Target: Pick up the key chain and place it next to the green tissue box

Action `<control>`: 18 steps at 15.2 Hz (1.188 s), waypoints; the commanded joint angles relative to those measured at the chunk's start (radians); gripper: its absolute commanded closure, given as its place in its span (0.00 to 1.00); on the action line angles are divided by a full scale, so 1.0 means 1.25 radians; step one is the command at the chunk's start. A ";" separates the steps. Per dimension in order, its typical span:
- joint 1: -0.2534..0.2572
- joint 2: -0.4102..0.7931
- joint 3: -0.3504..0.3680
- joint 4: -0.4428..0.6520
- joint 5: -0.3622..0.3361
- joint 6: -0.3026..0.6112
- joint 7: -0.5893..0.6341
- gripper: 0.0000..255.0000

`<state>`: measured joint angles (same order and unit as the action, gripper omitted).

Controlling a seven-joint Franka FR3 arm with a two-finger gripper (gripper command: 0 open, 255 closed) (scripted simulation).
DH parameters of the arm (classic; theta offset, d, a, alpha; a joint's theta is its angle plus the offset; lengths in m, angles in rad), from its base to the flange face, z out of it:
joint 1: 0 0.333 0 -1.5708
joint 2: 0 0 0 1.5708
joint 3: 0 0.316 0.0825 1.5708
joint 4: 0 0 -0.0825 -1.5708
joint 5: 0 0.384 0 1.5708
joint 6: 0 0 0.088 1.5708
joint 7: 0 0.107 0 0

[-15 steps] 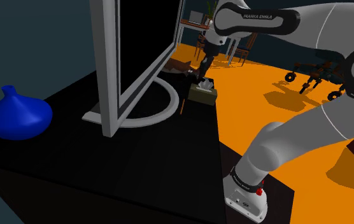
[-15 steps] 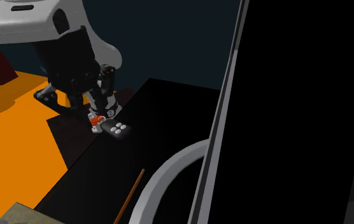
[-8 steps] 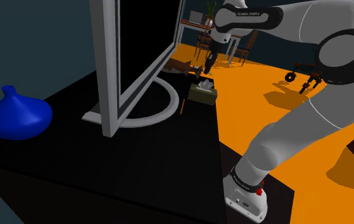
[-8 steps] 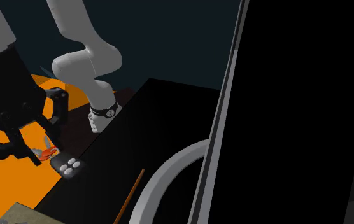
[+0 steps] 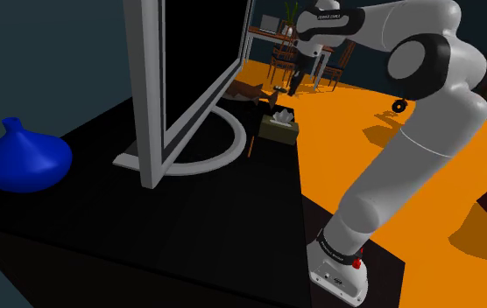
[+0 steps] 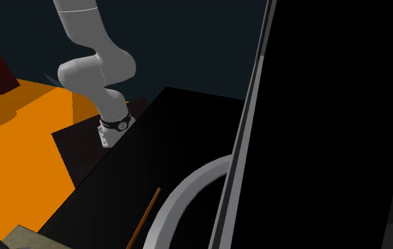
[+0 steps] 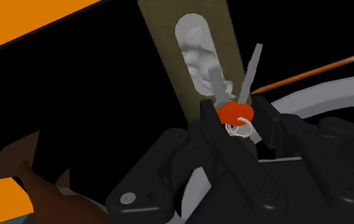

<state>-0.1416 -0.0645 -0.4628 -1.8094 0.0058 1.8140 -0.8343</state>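
Gripper (image 7: 234, 118) pinching key chain (image 7: 236, 111) | above tissue box (image 7: 169, 38) | pencil (image 7: 309, 71), monitor stand (image 7: 338, 94) beside box

You see a flat bright orange floor (image 5: 347, 122) beside the matte black tabletop (image 5: 198, 227), a dark blue-grey wall (image 5: 58, 61) behind it, and brown wooden chairs (image 5: 344, 63) across the room.

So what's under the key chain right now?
Below the key chain held in the gripper: the olive tissue box, white tissue showing in its slot, on the black table. The gripper covers the box's near end.
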 commanded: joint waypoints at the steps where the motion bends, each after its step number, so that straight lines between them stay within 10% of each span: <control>1: -0.015 0.057 -0.022 0.060 0.028 -0.011 -0.044 1.00; 13: -0.263 0.502 -0.057 0.643 0.257 -0.207 -0.249 1.00; 18: -0.241 0.479 -0.057 0.550 0.247 -0.138 -0.255 1.00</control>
<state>-0.4480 0.5379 -0.5342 -1.1037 0.3155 1.6270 -1.1519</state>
